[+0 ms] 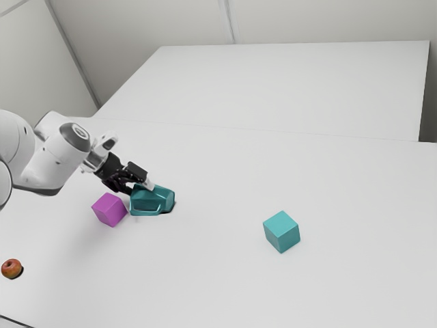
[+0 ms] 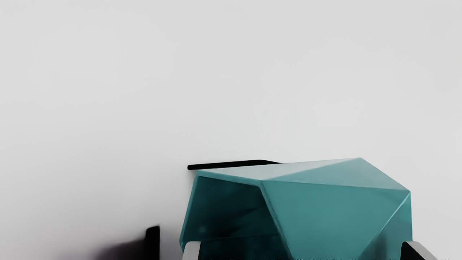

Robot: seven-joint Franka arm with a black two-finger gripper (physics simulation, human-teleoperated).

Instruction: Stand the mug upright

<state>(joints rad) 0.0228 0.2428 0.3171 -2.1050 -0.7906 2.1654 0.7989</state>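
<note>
The mug [image 1: 162, 195] lies on its side on the white desk [image 1: 341, 178], toward the exterior view's left, right at the end of the arm [image 1: 65, 154]. The gripper [image 1: 141, 185] is down at it, released: in the wrist view its two fingers [image 2: 192, 251] stand wide apart, one by the mug's open rim and the other by its base end, with no hold on it to be seen. The rim is a hard-cornered edge, and the dark hollow inside shows behind it.

Room is tight on the mug's left side in the exterior view. The purple block [image 1: 109, 209] sits just beside it there, slightly nearer, with its corner close to the mug; whether they touch I cannot tell. The apple [image 1: 11, 268] is farther left and nearer, by the exterior view's left border, well apart from both.

To the exterior view's right there is a broad stretch of bare desk between the mug and the teal block [image 1: 281, 231], which sits nearer than the mug and turned cornerwise. On the mug's far side the surface runs open, past a thin seam, to a straight far edge below the pale wall [image 1: 328, 17]. The far part's right edge drops away beside a darker strip.
</note>
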